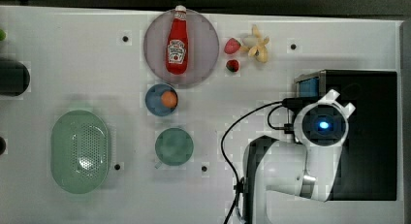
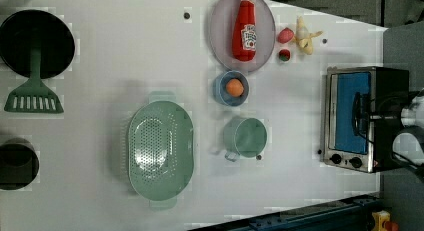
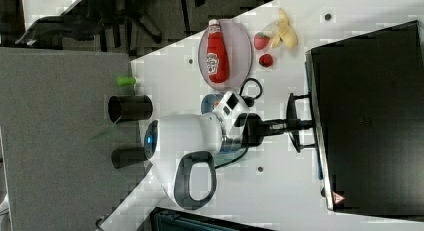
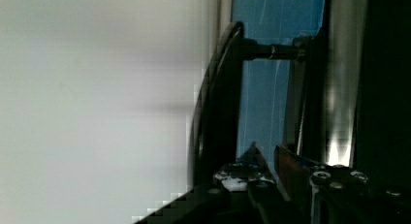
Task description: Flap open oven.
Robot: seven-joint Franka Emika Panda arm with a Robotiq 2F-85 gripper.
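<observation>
The oven stands at the top view's right, black-topped, with a silver front frame and blue glass door. The door lies against the frame. Its dark bar handle stands off the glass on two posts. My gripper reaches across the handle to the door's front. In the wrist view the handle runs just beside my gripper, not between the fingertips. The fingertips stand a narrow gap apart, with blue glass showing between them and nothing held.
A ketchup bottle lies on a grey plate, with strawberries and a banana beside it. A blue bowl with an orange, a green cup and a green colander sit further left. A black cable loops beside the arm.
</observation>
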